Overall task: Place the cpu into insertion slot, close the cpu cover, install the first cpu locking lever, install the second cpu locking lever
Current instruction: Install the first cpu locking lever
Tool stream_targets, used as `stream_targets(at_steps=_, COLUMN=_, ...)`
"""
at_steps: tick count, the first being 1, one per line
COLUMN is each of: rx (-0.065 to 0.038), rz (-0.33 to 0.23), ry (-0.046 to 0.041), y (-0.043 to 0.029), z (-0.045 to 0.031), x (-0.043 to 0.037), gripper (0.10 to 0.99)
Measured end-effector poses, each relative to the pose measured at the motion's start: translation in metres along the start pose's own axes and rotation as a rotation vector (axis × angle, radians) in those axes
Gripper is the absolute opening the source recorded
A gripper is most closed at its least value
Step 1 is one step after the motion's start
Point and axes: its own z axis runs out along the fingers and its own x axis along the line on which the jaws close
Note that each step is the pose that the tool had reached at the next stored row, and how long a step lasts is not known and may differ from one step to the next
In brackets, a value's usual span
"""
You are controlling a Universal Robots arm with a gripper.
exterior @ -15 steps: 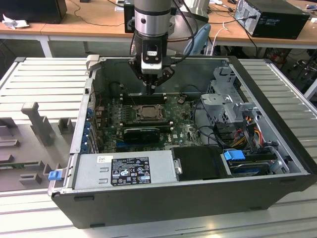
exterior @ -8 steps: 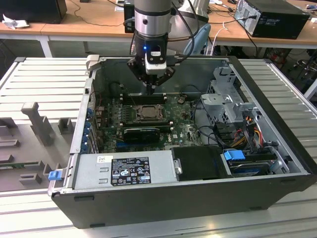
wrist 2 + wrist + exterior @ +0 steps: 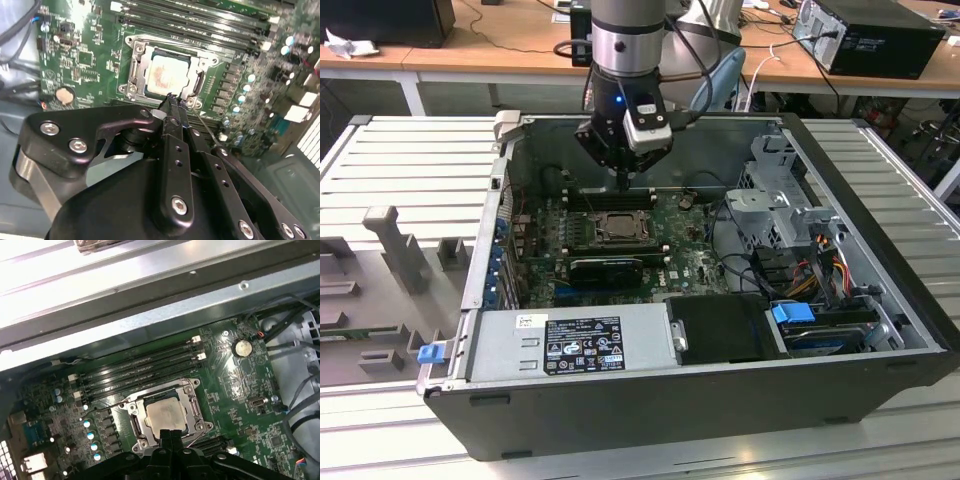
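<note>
Plainly, in the exterior view we see the arm (image 3: 620, 50) standing over the open computer case (image 3: 880, 200). The jaws hang at the upper middle of the frame, just above the far edge of the insertion slot (image 3: 585, 229), which sits mid-frame on the green circuit board (image 3: 695, 262). The cpu (image 3: 618, 228) lies in that slot.

In the second wrist view the jaws look pressed together with nothing between them. Their tips are at the rim of the cpu cover (image 3: 139, 65), which lies down around the cpu (image 3: 167, 75). A thin wire locking lever (image 3: 206, 129) runs just beside the tips.

In the first wrist view the cpu cover (image 3: 136, 424) frames the cpu (image 3: 165, 415) likewise, with the closed tips at its edge.

We judge the chip light, stiff and fragile, best touched by its edges alone. The lever looks springy and slippery, best pushed near its free end.
</note>
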Motion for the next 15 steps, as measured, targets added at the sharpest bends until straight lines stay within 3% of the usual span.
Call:
stream_targets(at_steps=3, rx=-0.001, rz=-0.062, ry=0.0008, y=0.0000, z=0.0004, x=0.0000, gripper=0.106)
stream_targets(at_steps=9, rx=-0.001, rz=-0.083, ry=0.0010, y=0.0004, z=0.0005, x=-0.0013, gripper=0.106)
stream_targets(at_steps=13, rx=-0.002, rz=-0.089, ry=0.0011, y=0.0008, z=0.0007, x=-0.0068, gripper=0.106)
stream_targets(at_steps=15, rx=-0.002, rz=-0.134, ry=0.0018, y=0.0008, z=0.0007, x=-0.0068, gripper=0.106)
